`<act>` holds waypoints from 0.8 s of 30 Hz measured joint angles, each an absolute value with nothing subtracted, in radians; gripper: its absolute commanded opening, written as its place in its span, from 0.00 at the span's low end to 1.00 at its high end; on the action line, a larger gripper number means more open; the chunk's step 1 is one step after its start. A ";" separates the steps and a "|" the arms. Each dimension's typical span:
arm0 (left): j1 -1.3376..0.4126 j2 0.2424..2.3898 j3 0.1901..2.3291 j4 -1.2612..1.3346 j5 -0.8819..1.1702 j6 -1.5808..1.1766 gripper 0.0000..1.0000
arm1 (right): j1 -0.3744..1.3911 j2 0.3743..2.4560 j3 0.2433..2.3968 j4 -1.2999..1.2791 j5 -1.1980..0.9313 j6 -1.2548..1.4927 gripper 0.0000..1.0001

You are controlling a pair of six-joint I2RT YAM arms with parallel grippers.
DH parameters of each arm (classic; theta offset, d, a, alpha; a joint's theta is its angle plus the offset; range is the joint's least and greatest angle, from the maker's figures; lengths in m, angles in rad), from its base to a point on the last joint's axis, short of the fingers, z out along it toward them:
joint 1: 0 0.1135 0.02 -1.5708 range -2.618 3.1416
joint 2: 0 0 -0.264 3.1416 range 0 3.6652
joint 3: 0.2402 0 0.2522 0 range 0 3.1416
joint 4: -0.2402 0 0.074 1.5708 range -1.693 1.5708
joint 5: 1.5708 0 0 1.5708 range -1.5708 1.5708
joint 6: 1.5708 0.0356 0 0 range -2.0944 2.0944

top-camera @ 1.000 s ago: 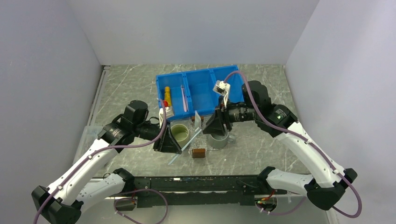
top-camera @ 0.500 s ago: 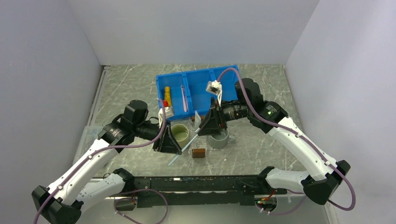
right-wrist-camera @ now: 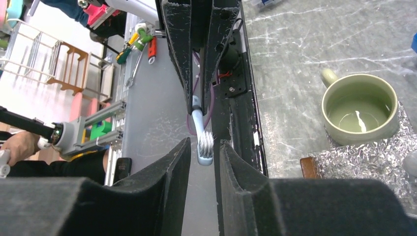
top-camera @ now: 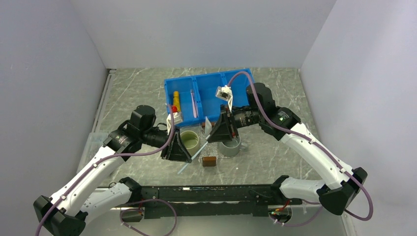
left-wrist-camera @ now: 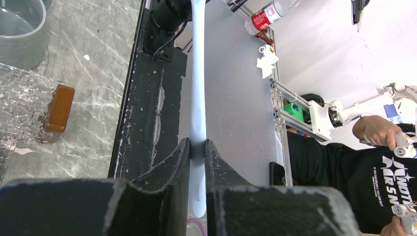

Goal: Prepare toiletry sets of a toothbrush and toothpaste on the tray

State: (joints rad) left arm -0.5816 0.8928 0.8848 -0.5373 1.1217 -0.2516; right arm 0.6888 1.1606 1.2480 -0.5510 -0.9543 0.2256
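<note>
My left gripper (left-wrist-camera: 197, 143) is shut on the handle of a pale blue toothbrush (left-wrist-camera: 197, 73), holding it above the middle of the table. Its bristled head (right-wrist-camera: 205, 143) sits between the fingertips of my right gripper (right-wrist-camera: 205, 141), whose jaws stand a little apart on either side of it. From above, the two grippers (top-camera: 186, 158) (top-camera: 211, 139) meet over the clear tray (top-camera: 212, 147) with its brown block handle (top-camera: 210, 161). A pink toothbrush (top-camera: 194, 105) and a yellow-orange toothpaste (top-camera: 175, 100) lie in the blue bin (top-camera: 216, 83).
A green mug (top-camera: 189, 140) and a grey mug (top-camera: 230, 147) stand on the tray area under the grippers. The blue bin sits behind them at the back. The black arm-base rail (top-camera: 196, 194) runs along the near edge.
My right gripper has shifted only slightly at the toothbrush head, and its jaws have narrowed around it. My left gripper has held still with the toothbrush.
</note>
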 measured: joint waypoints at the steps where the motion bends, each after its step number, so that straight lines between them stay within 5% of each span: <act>1: -0.582 0.893 0.884 -0.537 1.121 -0.252 0.00 | 0.689 1.161 1.248 -0.549 -0.955 0.227 0.25; 8: -0.582 0.892 0.879 -0.535 1.122 -0.253 0.02 | 0.689 1.161 1.248 -0.534 -0.965 0.239 0.00; 12: -0.582 0.892 0.879 -0.535 1.120 -0.253 0.20 | 0.689 1.162 1.248 -0.533 -0.968 0.241 0.00; 17: -0.582 0.894 0.879 -0.527 1.099 -0.273 0.54 | 0.689 1.162 1.248 -0.538 -0.956 0.239 0.00; 24: -0.582 0.887 0.921 -0.544 0.935 -0.292 0.75 | 0.689 1.183 1.305 -0.657 -0.864 0.207 0.00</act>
State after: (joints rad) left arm -0.5819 0.8871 0.9215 -0.5442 0.9348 -0.2920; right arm 0.6891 1.1828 1.3048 -0.6575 -0.8639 0.2073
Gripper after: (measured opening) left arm 0.665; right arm 0.051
